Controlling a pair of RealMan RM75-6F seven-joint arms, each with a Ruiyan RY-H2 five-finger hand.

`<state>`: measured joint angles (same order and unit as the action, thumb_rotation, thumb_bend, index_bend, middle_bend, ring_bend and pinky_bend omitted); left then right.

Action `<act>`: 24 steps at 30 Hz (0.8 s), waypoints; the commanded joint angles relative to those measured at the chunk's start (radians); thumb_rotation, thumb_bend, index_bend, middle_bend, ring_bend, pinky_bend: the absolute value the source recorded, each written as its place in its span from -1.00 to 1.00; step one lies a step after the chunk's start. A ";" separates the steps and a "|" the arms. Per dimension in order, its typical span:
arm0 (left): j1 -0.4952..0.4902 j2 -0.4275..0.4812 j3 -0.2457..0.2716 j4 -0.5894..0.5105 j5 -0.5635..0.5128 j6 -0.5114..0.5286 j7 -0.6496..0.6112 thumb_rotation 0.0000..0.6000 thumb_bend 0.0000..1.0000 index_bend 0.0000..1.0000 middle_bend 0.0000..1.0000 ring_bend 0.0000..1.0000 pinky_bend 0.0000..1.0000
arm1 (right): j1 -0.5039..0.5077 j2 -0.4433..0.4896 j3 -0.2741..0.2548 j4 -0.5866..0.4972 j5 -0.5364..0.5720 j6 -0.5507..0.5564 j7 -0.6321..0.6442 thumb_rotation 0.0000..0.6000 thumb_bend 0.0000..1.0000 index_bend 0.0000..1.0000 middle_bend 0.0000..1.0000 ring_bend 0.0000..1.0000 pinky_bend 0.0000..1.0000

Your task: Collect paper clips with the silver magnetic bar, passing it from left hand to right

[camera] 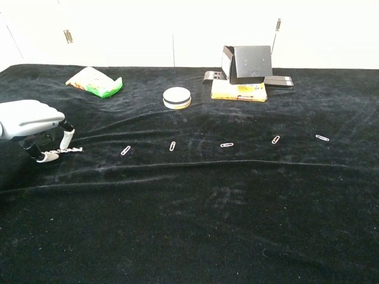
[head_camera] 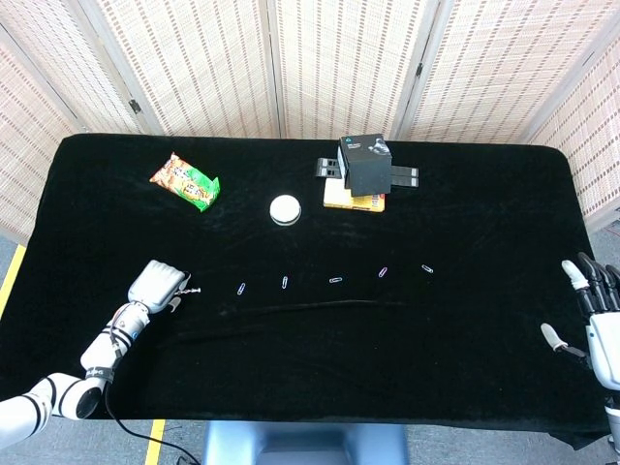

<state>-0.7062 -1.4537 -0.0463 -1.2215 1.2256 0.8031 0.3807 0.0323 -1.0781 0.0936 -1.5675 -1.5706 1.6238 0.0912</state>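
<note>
The left robot hand (camera: 32,124) is closing its still-parted fingers around the left end of the bar, which lies on the worktop (camera: 237,213), long axis running left-right toward the clips (camera: 172,145); right robot hand (head_camera: 601,325) is waiting far right, released.

black tablecloth (head_camera: 465,213) | orange-green snack packet (head_camera: 184,181) | white round tin (head_camera: 285,209) with black band | black box (head_camera: 364,165) on yellow box (head_camera: 341,200) | silver magnetic bar (camera: 64,151) | pale grey left hand (camera: 29,123)

My head camera looked steeply down over the table (head_camera: 484,208); my chest camera viewed it low, closer, sharing the middle.
</note>
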 commanded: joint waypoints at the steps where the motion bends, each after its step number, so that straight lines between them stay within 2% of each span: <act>1: 0.000 -0.004 0.001 0.006 0.002 0.000 -0.006 1.00 -0.20 0.02 0.88 0.93 0.93 | 0.000 0.000 0.000 0.000 0.000 -0.001 -0.001 1.00 -0.48 -1.00 -1.00 -1.00 -1.00; 5: -0.001 -0.011 0.003 0.016 0.007 0.001 -0.015 1.00 -0.17 0.05 0.88 0.93 0.93 | 0.001 0.000 0.000 0.000 -0.001 -0.001 -0.001 1.00 -0.48 -1.00 -1.00 -1.00 -1.00; 14: 0.005 -0.022 0.006 0.051 0.011 0.010 -0.027 1.00 0.02 0.26 0.91 0.93 0.93 | -0.002 -0.001 -0.002 0.000 -0.003 0.003 -0.004 1.00 -0.48 -1.00 -1.00 -1.00 -1.00; 24: 0.013 -0.009 0.009 0.034 -0.016 0.008 0.010 1.00 0.04 0.13 0.91 0.92 0.93 | -0.003 -0.001 -0.004 -0.001 -0.008 0.007 -0.006 1.00 -0.48 -1.00 -1.00 -1.00 -1.00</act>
<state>-0.6941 -1.4643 -0.0371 -1.1852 1.2129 0.8128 0.3873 0.0295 -1.0792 0.0900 -1.5690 -1.5787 1.6309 0.0854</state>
